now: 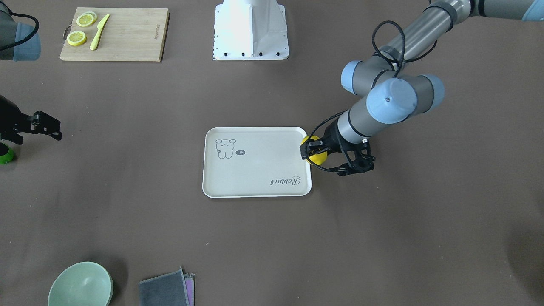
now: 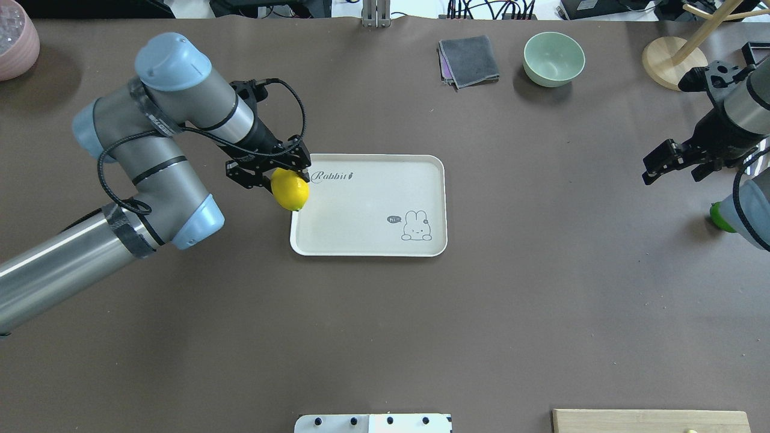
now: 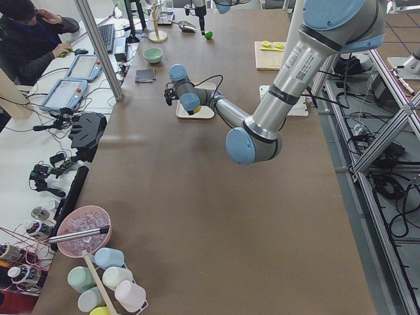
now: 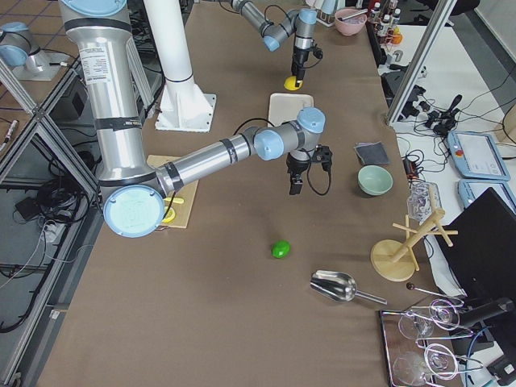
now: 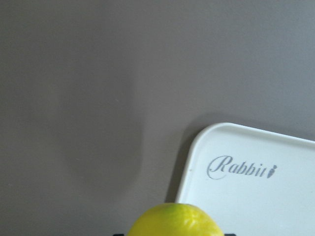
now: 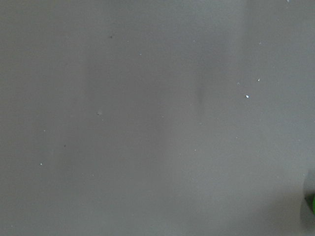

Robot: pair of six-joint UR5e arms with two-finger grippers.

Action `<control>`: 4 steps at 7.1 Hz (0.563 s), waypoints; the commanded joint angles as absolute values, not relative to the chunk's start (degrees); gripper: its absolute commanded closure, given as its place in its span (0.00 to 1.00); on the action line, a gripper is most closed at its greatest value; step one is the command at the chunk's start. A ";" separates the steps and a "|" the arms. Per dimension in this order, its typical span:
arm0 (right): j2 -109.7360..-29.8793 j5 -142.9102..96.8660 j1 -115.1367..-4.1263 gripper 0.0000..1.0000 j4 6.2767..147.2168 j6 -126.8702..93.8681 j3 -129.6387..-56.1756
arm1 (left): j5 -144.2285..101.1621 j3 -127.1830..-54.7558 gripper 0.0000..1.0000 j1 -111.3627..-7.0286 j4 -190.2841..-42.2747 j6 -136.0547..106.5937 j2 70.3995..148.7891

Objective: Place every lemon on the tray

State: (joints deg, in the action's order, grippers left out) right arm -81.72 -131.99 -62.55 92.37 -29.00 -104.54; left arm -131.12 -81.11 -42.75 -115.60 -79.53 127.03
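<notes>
My left gripper (image 2: 284,180) is shut on the bright yellow lemon (image 2: 290,190) and holds it over the left rim of the cream-white tray (image 2: 361,243), by its "Rabbit" script. In the front view the lemon (image 1: 317,155) is at the tray's (image 1: 255,189) right edge. The left wrist view shows the lemon's top (image 5: 173,221) and the tray's corner (image 5: 246,201). The green lemon (image 2: 720,218) lies on the table at the far right, partly hidden by my right arm. My right gripper (image 2: 675,170) is open and empty above the table, just beyond the green lemon (image 1: 5,154).
A wooden cutting board (image 1: 131,38) with lemon slices and a yellow knife lies near the robot's base (image 1: 250,29). A green bowl (image 2: 553,57), a grey cloth (image 2: 469,60) and a wooden stand (image 2: 671,57) are at the far edge. A pink bowl (image 2: 15,39) is far left.
</notes>
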 commanded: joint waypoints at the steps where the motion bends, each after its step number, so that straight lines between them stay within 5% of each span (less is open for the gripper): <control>1: -81.56 -132.01 -62.49 0.00 92.37 -30.40 -104.77 | -129.99 -81.73 0.72 -39.47 -115.66 -81.30 127.88; 3: -80.95 -132.01 -62.31 0.00 92.37 -30.41 -104.59 | -129.99 -81.83 0.02 -39.38 -115.58 -80.95 127.71; 4: -80.86 -132.01 -62.14 0.00 92.37 -30.41 -104.42 | -129.99 -82.70 0.02 -39.46 -115.58 -80.86 127.27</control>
